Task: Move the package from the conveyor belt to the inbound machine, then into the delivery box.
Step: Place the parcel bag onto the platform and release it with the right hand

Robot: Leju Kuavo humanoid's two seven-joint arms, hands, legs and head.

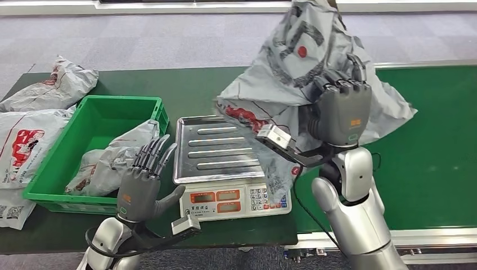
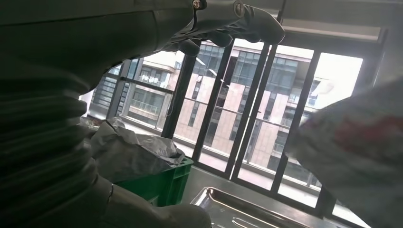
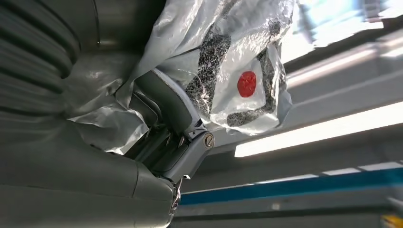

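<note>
My right hand (image 1: 340,109) grips a crumpled grey plastic package (image 1: 292,73) with red and black print and holds it up in the air, over the right side of the scale's steel tray (image 1: 216,147). The same package (image 3: 223,61) shows in the right wrist view, bunched in the fingers (image 3: 164,102). My left hand (image 1: 143,183) stands upright and open in front of the green box (image 1: 73,160), its fingers spread and holding nothing. The scale (image 1: 233,202) with its orange displays stands between box and green conveyor belt (image 1: 433,146).
A grey package (image 1: 112,160) lies inside the green box, also seen as a grey package (image 2: 133,154) in the left wrist view. More bags (image 1: 53,84) (image 1: 22,149) lie on the table to the left. The steel tray (image 2: 233,211) is bare.
</note>
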